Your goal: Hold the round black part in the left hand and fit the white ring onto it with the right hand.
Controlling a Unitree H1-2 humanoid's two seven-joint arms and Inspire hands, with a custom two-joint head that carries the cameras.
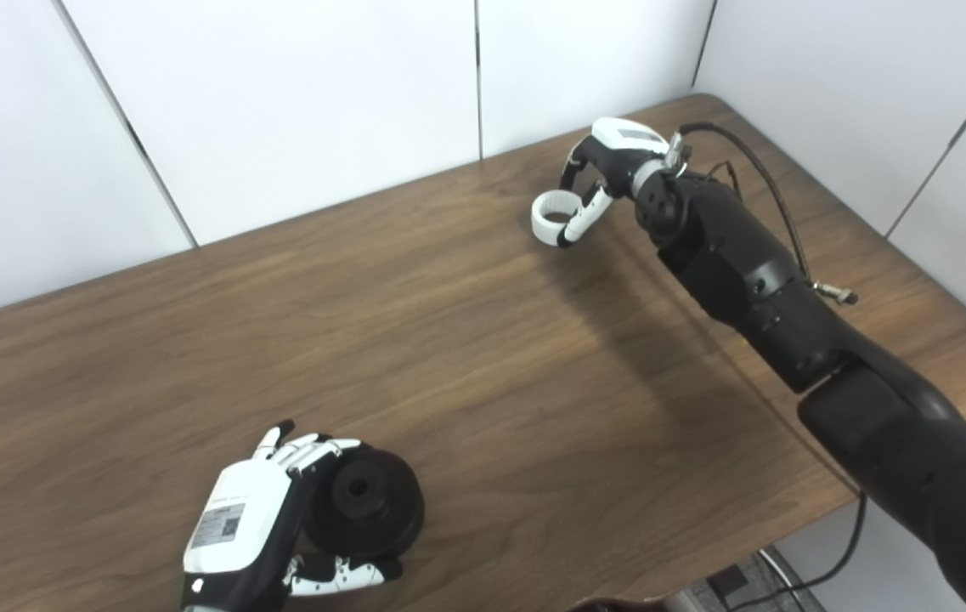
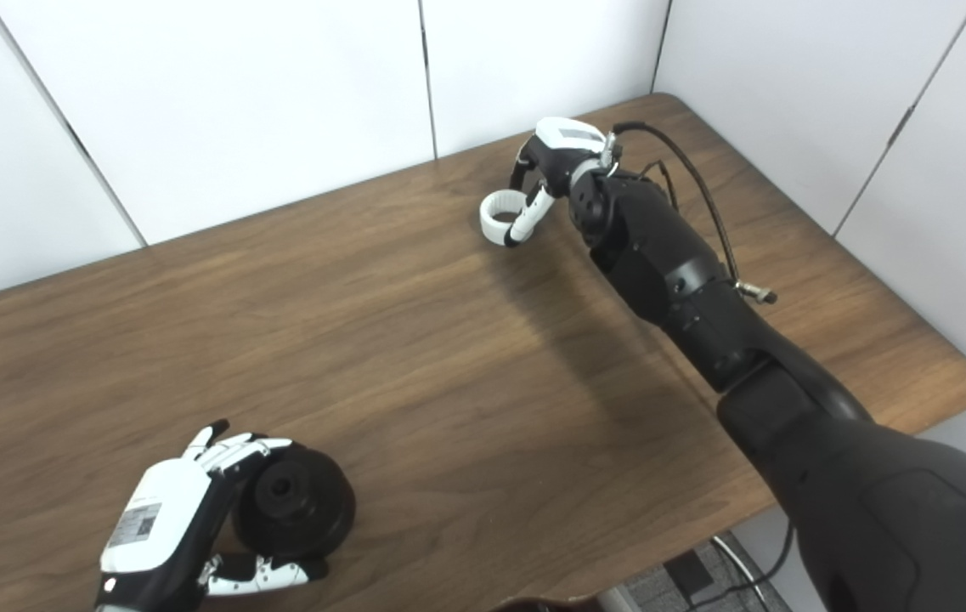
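The round black part [image 1: 372, 510], a thick disc with a hole in its middle, lies on the wooden table [image 1: 449, 340] near the front left edge. My left hand [image 1: 240, 518] wraps it from the left, fingers along its far rim and thumb along its near rim. Far across the table, near the back wall, my right hand [image 1: 610, 157] is shut on the white ring [image 1: 540, 223], with the thumb over the ring's right side and the fingers behind it. The ring sits low, close to the tabletop. Whether it touches the wood I cannot tell.
White wall panels [image 1: 296, 102] stand right behind the table's back edge. The rounded front right corner of the table [image 2: 963, 382] lies just beyond my right arm. A black cable [image 1: 767, 183] loops along the right forearm, and another hangs below the table's edge [image 1: 839, 552].
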